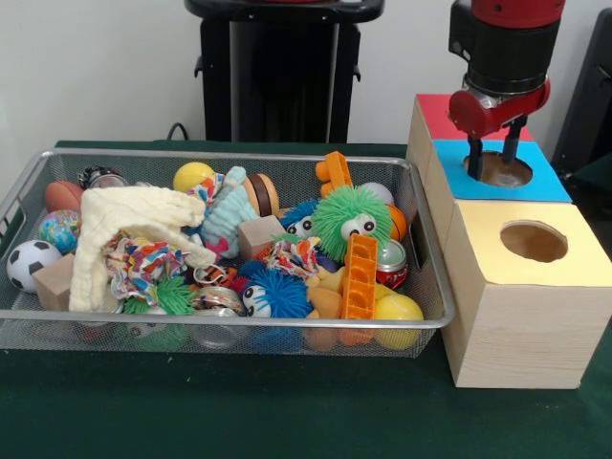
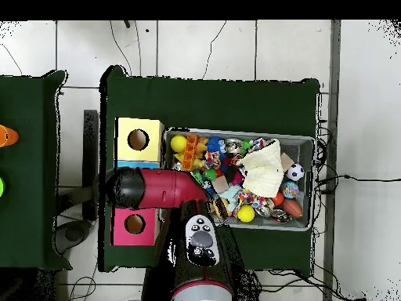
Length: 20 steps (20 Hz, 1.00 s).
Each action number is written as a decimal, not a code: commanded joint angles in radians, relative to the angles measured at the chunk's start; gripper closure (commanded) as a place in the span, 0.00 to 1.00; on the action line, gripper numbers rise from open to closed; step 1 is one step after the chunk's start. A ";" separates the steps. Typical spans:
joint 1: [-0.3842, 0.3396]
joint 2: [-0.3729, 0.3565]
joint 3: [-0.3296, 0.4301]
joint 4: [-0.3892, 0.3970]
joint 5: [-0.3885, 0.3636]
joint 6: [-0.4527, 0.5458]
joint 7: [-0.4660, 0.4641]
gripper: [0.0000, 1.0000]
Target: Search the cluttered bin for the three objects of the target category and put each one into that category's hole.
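Setting: a table covered in dark green cloth, seen from the front and from straight above.

Cluttered bin: one wide, shallow basket of silver wire mesh stands on the table in the left and middle of the front view, heaped with toys and cloth.

Boxes: three pale wooden boxes stand in a row just right of the bin in the front view, running from near to far. The near one has a yellow top, the middle one a blue top, and the far one a red top. Each top has one round cut-out.

The hole: the round opening in the blue top lies directly under the gripper. From above, the arm covers the blue box almost wholly.

Gripper: one red and black gripper hangs from the arm over the blue box. Its two dark fingers are fully open, their tips reach down to the hole, and nothing is held between them.

Counted in the bin, front view: one cream cloth on the left; one soccer ball at the left end; two yellow balls, one far and one at the near right corner; two green fuzzy toys with eyes; two blue fuzzy toys with eyes; two plain wooden blocks; one orange ladder-like plastic piece; one red can.
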 commanded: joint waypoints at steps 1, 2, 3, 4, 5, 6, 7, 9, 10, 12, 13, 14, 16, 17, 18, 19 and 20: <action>-0.008 -0.001 0.001 0.014 0.048 0.025 0.271 0.00; -0.003 -0.009 -0.005 0.004 0.047 0.047 0.271 0.00; -0.001 -0.010 -0.008 0.000 0.047 0.055 0.273 0.00; -0.003 -0.015 -0.010 0.006 0.050 0.057 0.276 0.00; -0.005 -0.020 -0.013 0.011 0.053 0.060 0.278 0.00; -0.005 -0.026 -0.016 0.011 0.056 0.070 0.281 0.00; -0.006 -0.027 -0.017 0.009 0.057 0.075 0.279 0.00; -0.006 -0.041 -0.020 0.007 0.059 0.101 0.277 0.00; -0.006 -0.052 -0.021 0.010 0.062 0.111 0.279 0.00; -0.008 -0.073 -0.023 0.019 0.064 0.122 0.278 0.00; -0.008 -0.077 -0.023 0.019 0.063 0.117 0.275 0.00; -0.004 -0.086 -0.027 0.014 0.059 0.120 0.275 0.00; -0.004 -0.096 -0.033 0.012 0.057 0.119 0.274 0.00; -0.004 -0.102 -0.036 0.011 0.056 0.119 0.274 0.00; -0.007 -0.107 -0.036 0.009 0.052 0.119 0.264 0.00; -0.009 -0.109 -0.036 0.010 0.052 0.121 0.259 0.00; -0.011 -0.108 -0.041 0.000 0.049 0.134 0.256 0.00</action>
